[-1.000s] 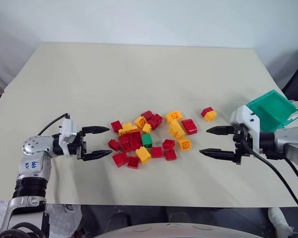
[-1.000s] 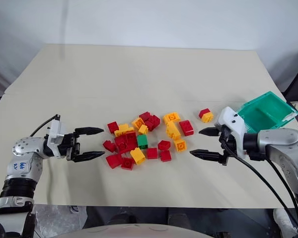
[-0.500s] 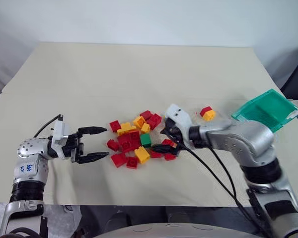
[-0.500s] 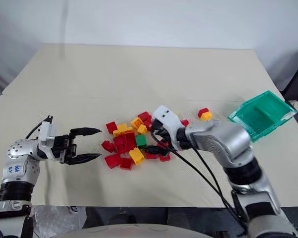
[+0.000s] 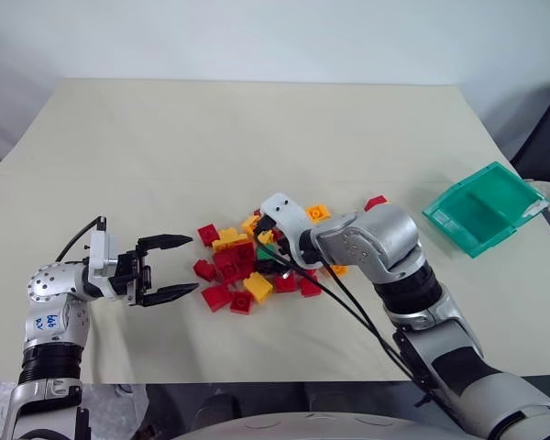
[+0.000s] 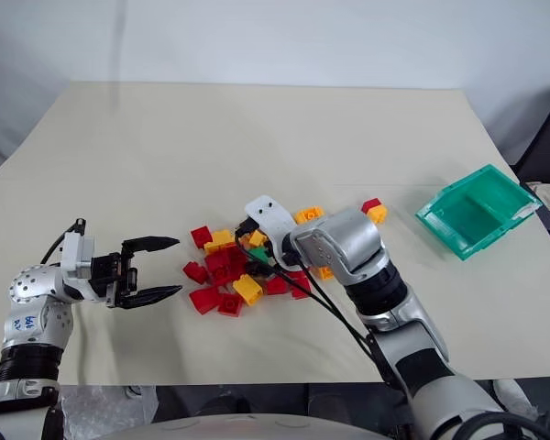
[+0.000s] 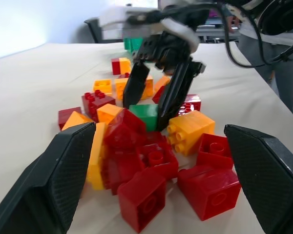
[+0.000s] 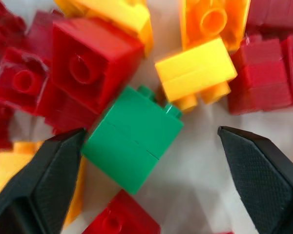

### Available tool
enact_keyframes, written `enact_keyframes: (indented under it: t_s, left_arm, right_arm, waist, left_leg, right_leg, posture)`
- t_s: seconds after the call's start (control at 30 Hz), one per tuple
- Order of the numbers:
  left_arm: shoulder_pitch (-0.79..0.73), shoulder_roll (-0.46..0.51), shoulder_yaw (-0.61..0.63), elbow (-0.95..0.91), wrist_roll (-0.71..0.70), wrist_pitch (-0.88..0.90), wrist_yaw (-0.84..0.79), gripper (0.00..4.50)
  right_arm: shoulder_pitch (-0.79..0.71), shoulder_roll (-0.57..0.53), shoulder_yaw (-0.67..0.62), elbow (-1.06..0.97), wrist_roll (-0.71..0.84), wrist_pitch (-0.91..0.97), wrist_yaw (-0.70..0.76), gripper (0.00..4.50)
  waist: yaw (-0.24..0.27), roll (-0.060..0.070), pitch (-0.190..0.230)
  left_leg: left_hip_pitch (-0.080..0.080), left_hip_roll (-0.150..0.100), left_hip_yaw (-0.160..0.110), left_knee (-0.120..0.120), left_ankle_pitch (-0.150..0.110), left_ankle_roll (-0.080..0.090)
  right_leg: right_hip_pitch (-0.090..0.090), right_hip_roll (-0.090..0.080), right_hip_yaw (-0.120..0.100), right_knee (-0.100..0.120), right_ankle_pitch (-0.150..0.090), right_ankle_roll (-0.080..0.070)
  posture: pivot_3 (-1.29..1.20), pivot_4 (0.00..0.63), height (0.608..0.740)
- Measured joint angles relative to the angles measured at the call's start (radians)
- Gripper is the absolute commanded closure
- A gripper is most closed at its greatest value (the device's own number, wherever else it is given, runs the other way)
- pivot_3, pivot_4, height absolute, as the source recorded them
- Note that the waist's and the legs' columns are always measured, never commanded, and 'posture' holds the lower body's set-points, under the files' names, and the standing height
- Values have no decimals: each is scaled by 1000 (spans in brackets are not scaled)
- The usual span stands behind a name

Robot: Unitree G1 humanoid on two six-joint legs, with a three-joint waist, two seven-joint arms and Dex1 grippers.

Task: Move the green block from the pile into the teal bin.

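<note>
Over the pile [image 5: 257,261], the right gripper [image 7: 158,95] straddles the green block [image 8: 132,139], fingers spread, unclenched; left gripper [image 5: 170,268] gapes just left.

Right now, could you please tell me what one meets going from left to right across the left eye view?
Left gripper with black fingers → pile of red and yellow-orange studded toy bricks → right gripper on its silver arm → translucent teal plastic bin.
</note>
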Motion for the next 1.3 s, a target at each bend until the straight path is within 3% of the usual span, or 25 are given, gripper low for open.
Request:
enact_keyframes:
  t_s: [0.1, 0.2, 0.43, 0.47, 0.67, 0.83, 1.0, 1.13, 1.3]
  left_arm:
    - [2, -2, 0, -2, -1, 0, 0, 0]
    - [2, -6, 0, -3, -1, 1, 1, 0]
    - [-12, -25, -9, -5, -1, 13, 6, 0]
    - [-18, -29, -12, -5, -1, 14, 6, 0]
    - [-81, -62, -51, -1, 4, 32, 13, 0]
    - [-113, -100, -96, 0, 22, 56, 34, 0]
    - [-168, -165, -171, -7, 73, 97, 107, 0]
    - [-264, -256, -227, -1, 128, 127, 218, 0]
    - [-349, -364, -279, 8, 171, 153, 314, 0]
  right_arm:
    - [-9, 22, 1, 17, -20, -2, -13, 15]
    - [-16, 32, 4, 22, -30, -1, -17, 605]
    - [-14, -25, 19, -29, -29, 42, -8, 2903]
    - [-14, -34, 18, -40, -28, 44, -7, 3042]
    - [12, -121, -24, -155, 4, 18, 50, 3039]
    - [82, -250, -169, -288, 62, -44, 141, 3039]
    - [280, -522, -323, -389, 81, -293, 301, 3039]
    - [442, -743, -461, -294, -12, -494, 344, 3039]
    - [499, -913, -547, -54, -137, -637, 328, 3039]
  waist:
    - [-9, 0, 0]
    - [-14, 0, 0]
    - [-18, 0, 0]
    - [-18, 0, 0]
    - [-16, 0, 0]
    - [-12, 0, 0]
    - [14, 0, 0]
    - [36, 0, 1]
    - [40, 1, 1]
  left_leg:
    - [0, 0, 0, 0, 0, 0]
    - [0, 0, -1, 0, 0, 0]
    - [0, 4, -1, 0, 0, 0]
    - [0, 4, -1, 0, 0, 0]
    - [-1, 0, -1, -1, 0, 0]
    - [-2, -1, -2, -1, -1, 1]
    - [-3, -4, 1, -1, -1, 2]
    - [-3, -7, 5, 0, -1, 3]
    - [-1, -8, 9, 0, -1, 4]
  right_leg:
    - [0, 0, 0, 0, 0, 0]
    - [0, 0, 0, 0, 0, 0]
    - [0, -1, 0, 0, 0, 0]
    - [0, 0, 0, 0, 0, 0]
    - [0, 0, 0, -2, 0, 0]
    - [0, -1, 0, -4, 1, 1]
    - [1, 0, 1, -9, 2, 3]
    - [3, -1, 5, -17, 4, 8]
    - [3, 0, 10, -17, 5, 10]
  posture:
    - [0, 150, 740]
    - [0, 150, 740]
    - [0, 150, 740]
    - [0, 150, 740]
    - [0, 150, 740]
    - [0, 150, 740]
    - [0, 150, 740]
    - [0, 150, 740]
    - [0, 150, 740]
